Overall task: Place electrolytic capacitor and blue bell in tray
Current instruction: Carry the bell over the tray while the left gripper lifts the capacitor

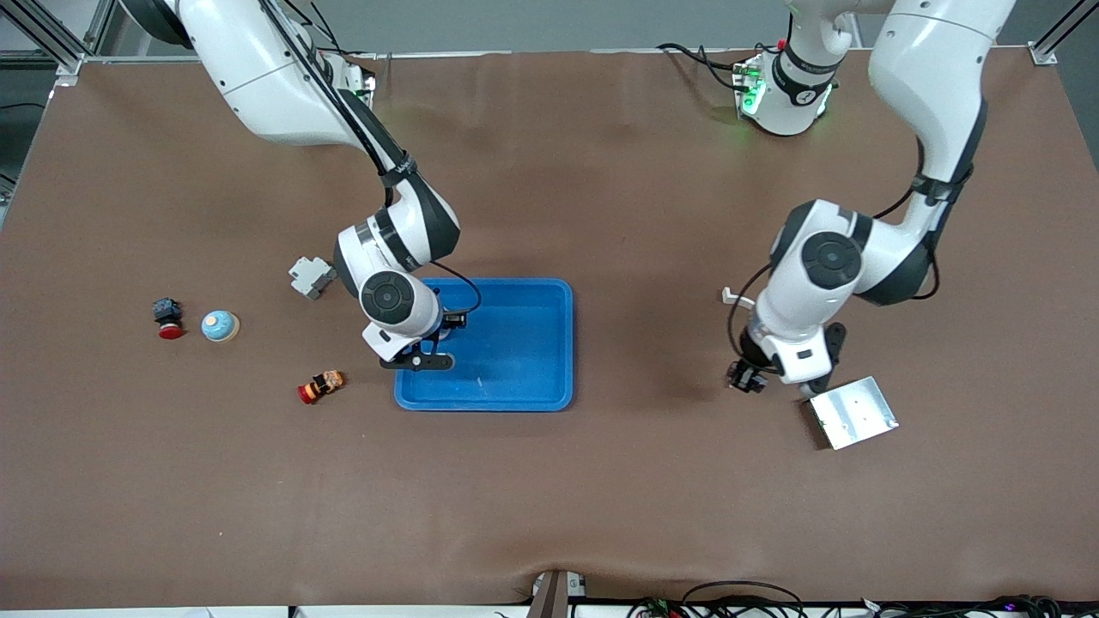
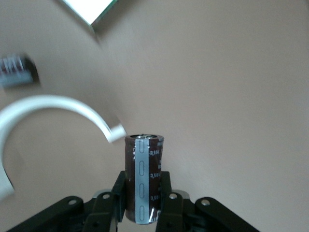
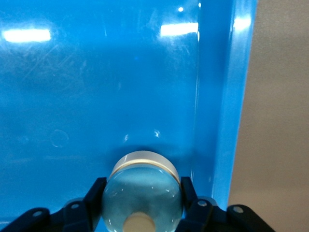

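The bright-blue tray lies at mid-table. My right gripper hangs low over the tray's corner toward the right arm's end. In the right wrist view that gripper is opening around the blue bell, a pale blue dome with a cream button, which sits low on the tray floor close to the rim. My left gripper is above the table beside the silver plate, shut on the electrolytic capacitor, a dark brown cylinder with a grey stripe, held upright between the fingers.
A silver metal plate lies by the left gripper. Toward the right arm's end lie a second pale blue bell, a red-and-black button, a red-orange part and a grey connector. A white clip lies near the left arm.
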